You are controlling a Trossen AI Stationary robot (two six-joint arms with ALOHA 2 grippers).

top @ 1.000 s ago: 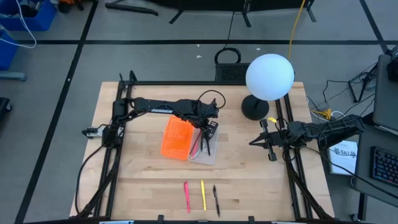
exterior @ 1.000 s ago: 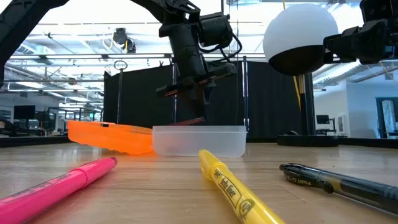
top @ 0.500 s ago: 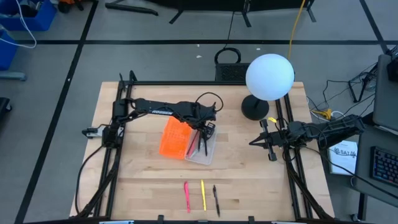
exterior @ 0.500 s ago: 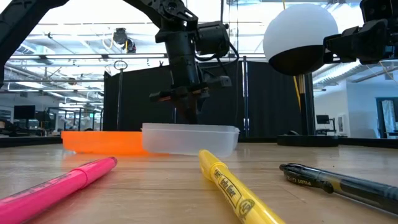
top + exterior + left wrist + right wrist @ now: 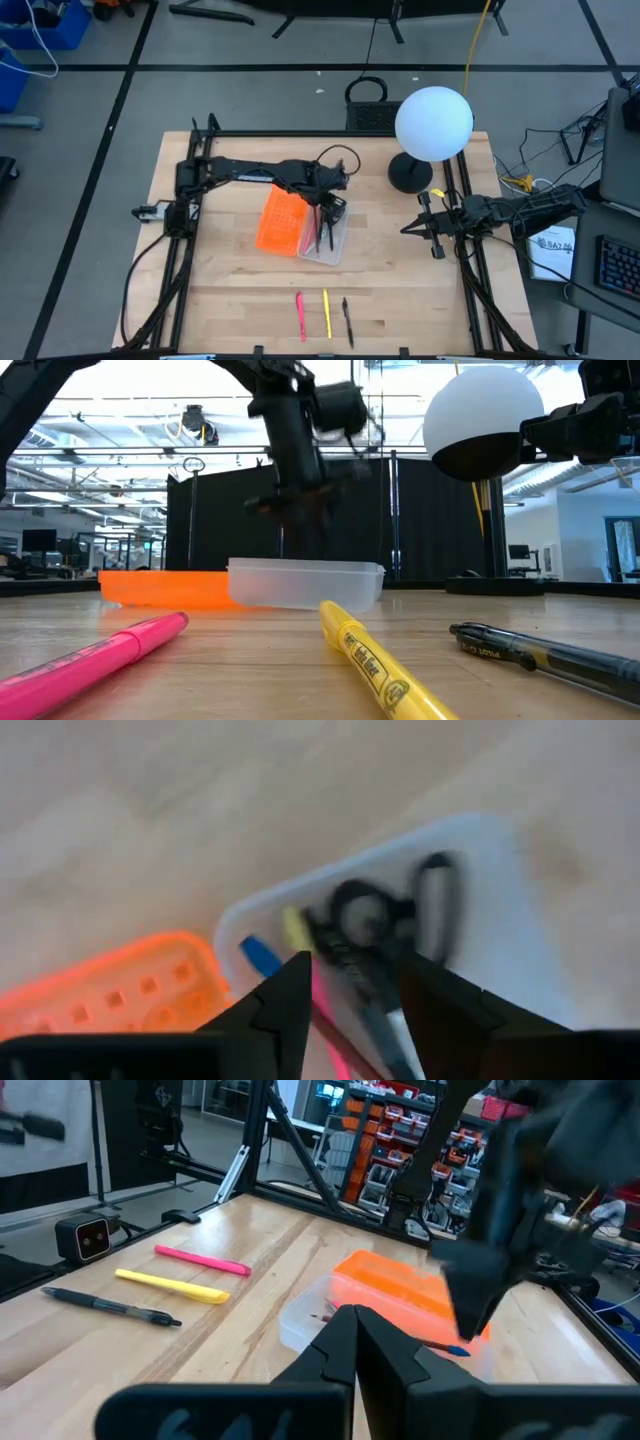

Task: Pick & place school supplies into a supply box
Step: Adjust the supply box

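My left tool hangs parted and empty over the supply box, scissors inside; my right tool, shut, waits. Pink highlighter, yellow highlighter, black pen remain on the desk.

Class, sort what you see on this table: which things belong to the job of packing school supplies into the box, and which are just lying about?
Belong to the job:
- clear supply box, with scissors inside
- its orange perforated lid
- pink highlighter
- yellow highlighter
- black pen
- left gripper, over the box

Just lying about:
- white globe lamp
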